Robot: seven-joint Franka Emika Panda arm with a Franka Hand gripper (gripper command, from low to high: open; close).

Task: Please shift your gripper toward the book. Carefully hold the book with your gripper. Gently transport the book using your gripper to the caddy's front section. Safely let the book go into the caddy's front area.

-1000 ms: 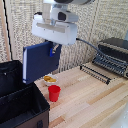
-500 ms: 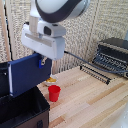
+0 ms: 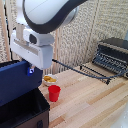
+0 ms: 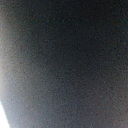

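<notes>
Left of centre, the gripper [image 3: 30, 69] pinches the book [image 3: 15, 82], which hangs above the caddy [image 3: 25, 112] at lower left. Beside the caddy stand a red cup [image 3: 54, 93] and a bowl [image 3: 49, 79] holding something yellow. The wrist view is dark blur.

A pale wooden table [image 3: 95, 105] made of jointed planks carries everything here. At the exterior view's left, the black soft-sided caddy [image 3: 22, 112] sits on the table's near corner. Just beside the caddy stands a small red cup [image 3: 54, 93], upright on the wood. Right behind the cup lies a shallow pale dish [image 3: 49, 79] with something yellow in it. At the exterior view's right, well apart from the cup, a black-and-silver toaster oven [image 3: 112, 56] rests on the table, with a dark wire rack [image 3: 95, 74] stretching across the planks in front of it.
</notes>
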